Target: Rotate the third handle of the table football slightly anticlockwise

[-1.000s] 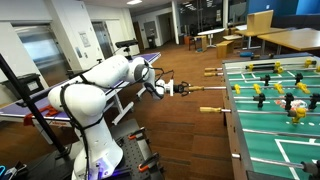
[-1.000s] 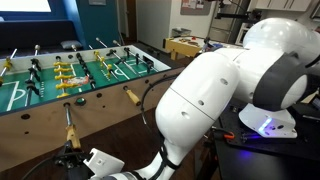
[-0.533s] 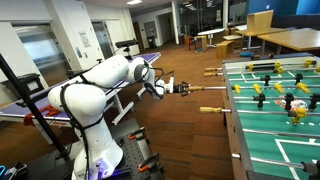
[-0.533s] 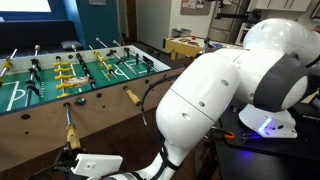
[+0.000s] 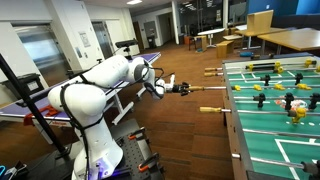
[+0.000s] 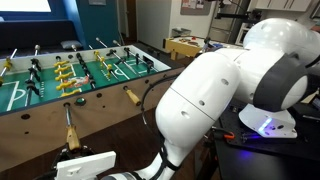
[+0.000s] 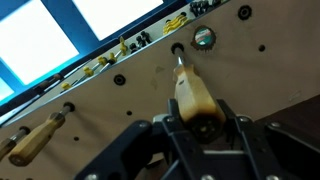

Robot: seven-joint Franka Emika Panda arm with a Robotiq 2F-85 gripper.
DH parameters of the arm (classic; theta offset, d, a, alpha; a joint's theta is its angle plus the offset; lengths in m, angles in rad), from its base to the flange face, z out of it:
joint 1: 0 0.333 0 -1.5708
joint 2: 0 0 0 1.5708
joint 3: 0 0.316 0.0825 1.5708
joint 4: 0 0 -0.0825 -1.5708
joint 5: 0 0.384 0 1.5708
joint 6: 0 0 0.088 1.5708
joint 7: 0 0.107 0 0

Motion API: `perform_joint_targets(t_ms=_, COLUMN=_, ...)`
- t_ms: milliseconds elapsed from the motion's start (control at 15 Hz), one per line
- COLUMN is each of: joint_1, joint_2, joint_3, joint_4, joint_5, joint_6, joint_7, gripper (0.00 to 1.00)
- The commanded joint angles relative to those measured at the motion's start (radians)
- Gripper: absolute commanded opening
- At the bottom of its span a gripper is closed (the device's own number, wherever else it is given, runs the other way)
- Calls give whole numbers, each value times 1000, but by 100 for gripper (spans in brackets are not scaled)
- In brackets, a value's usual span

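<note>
Your hand (image 7: 201,128) is clamped narrow on the end of the tan wooden handle (image 7: 194,98), which juts on its rod from the pale side wall of the table-football counter (image 7: 110,112), with a second tan handle (image 7: 36,138) well apart alongside.

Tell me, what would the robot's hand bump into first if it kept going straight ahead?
The wooden handle. In the wrist view it lies right in the opening of the hand, though I cannot tell if they touch. Behind the handle, the rod runs into the football table's side wall, probably next.
</note>
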Motion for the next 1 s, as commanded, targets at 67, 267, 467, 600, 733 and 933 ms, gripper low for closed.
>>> perform_joint_targets(t_ms=67, joint_1=1, joint_2=-28, joint_3=-14, joint_4=6, joint_5=33, joint_6=5, joint_7=-209, gripper=17)
perform_joint_targets(t_ms=267, joint_1=3, joint_2=-30, joint_3=-18, joint_4=14, joint_5=45, joint_6=0, joint_7=-342, gripper=17)
perform_joint_targets(t_ms=467, joint_1=4, joint_2=-30, joint_3=-15, joint_4=27, joint_5=70, joint_6=-7, joint_7=-485, gripper=17)
perform_joint_targets(t_ms=600, joint_1=0, joint_2=-17, joint_3=-2, joint_4=52, joint_5=66, joint_6=-24, joint_7=-582, gripper=17)
perform_joint_targets(t_ms=733, joint_1=2, joint_2=-14, joint_3=0, joint_4=64, joint_5=71, joint_6=-30, joint_7=-672, gripper=17)
perform_joint_targets(t_ms=933, joint_1=2, joint_2=-16, joint_3=1, joint_4=75, joint_5=76, joint_6=-41, joint_7=-811, gripper=17)
